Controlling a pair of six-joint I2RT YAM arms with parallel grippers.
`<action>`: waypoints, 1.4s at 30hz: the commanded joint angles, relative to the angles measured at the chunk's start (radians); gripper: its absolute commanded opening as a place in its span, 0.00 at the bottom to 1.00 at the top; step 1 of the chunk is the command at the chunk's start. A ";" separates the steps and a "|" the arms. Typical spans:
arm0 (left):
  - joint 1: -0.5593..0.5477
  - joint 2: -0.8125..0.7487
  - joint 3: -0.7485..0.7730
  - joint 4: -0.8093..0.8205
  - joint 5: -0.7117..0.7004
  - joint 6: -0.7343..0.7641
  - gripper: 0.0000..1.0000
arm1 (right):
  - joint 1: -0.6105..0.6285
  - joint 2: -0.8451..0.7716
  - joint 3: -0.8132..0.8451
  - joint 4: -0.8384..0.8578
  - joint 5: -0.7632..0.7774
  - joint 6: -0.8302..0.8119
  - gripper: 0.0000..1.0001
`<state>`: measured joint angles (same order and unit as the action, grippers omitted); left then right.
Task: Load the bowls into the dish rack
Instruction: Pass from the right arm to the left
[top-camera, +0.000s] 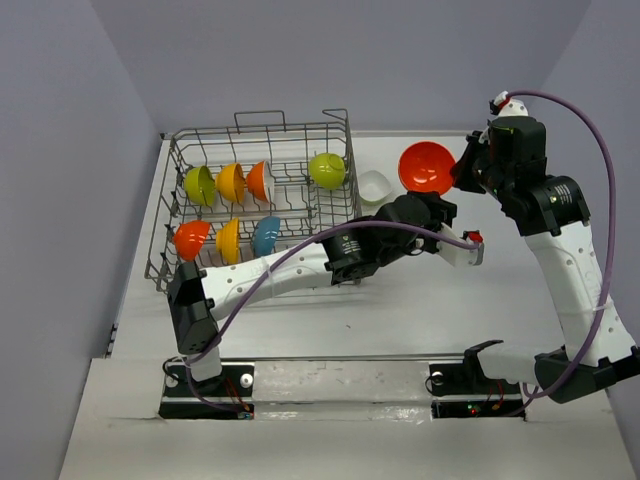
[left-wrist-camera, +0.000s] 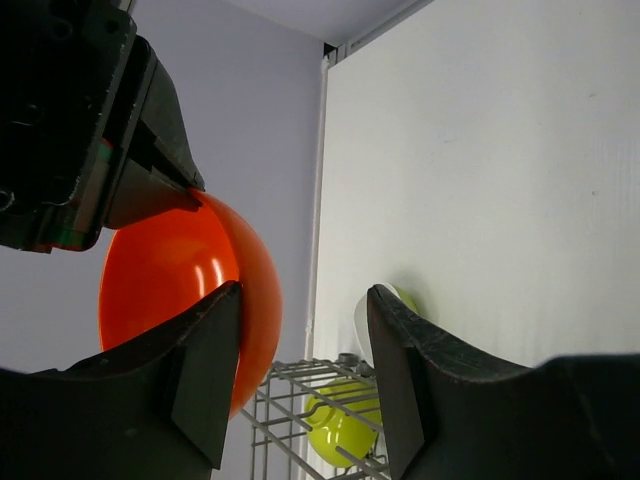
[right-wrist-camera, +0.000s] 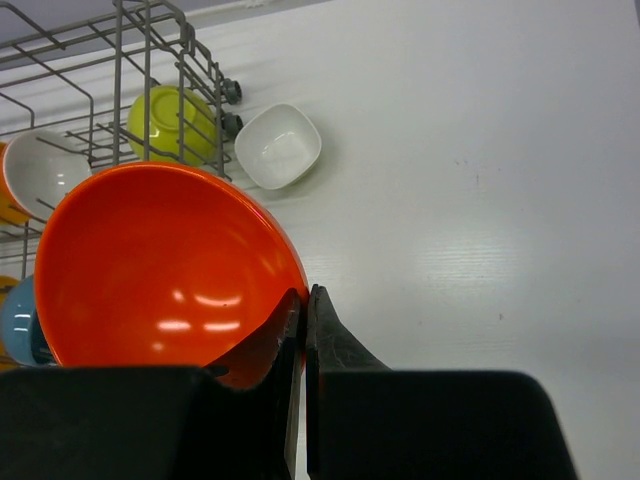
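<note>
On the white tabletop (top-camera: 400, 310), closed in by pale lilac-grey walls (top-camera: 60, 200) on three sides, a large grey wire dish rack (top-camera: 298, 165) is set well to the left of the right gripper (right-wrist-camera: 303, 300). A small glossy white bowl (top-camera: 373, 185) is seen on the bare surface just outside the rack, open side up, ahead of that gripper's fingertips. Inside the rack, bowls are stood on edge in two rows. A lime green bowl (top-camera: 200, 185) and an orange-yellow bowl (top-camera: 231, 183) are placed in the far row. A racked red-orange bowl (top-camera: 190, 240), a second orange-yellow bowl (top-camera: 228, 240) and a teal blue bowl (top-camera: 266, 236) are placed in the near row. A second lime green bowl (top-camera: 327, 170) is lodged in the rack corner nearest the grippers.

The right arm is reared up from its base, bent at the elbow and turned toward the rack. Its jaws are clamped on the rim of a held red-orange bowl (top-camera: 427, 167), which is kept clear of the table and tilted. The left arm is stretched high above the table toward the right, its wrist near the held bowl. The left gripper (left-wrist-camera: 305, 330) is part open with nothing gripped. The held bowl is seen just past one finger (left-wrist-camera: 205, 370), and whether contact is made cannot be told.
</note>
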<state>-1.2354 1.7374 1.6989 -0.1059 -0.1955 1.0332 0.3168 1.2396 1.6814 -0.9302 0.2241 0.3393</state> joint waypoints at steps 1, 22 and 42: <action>-0.004 -0.010 0.048 -0.017 0.004 -0.028 0.60 | 0.010 -0.006 0.064 0.071 -0.023 0.004 0.01; -0.013 0.004 0.039 0.020 -0.076 -0.010 0.14 | 0.010 -0.005 0.074 0.079 -0.031 0.009 0.01; -0.013 0.024 0.033 0.034 -0.153 -0.021 0.29 | 0.010 -0.011 0.118 0.060 -0.049 0.004 0.01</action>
<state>-1.2385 1.7401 1.7046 -0.0753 -0.3031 1.0264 0.3222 1.2587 1.7279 -0.9600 0.1883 0.3294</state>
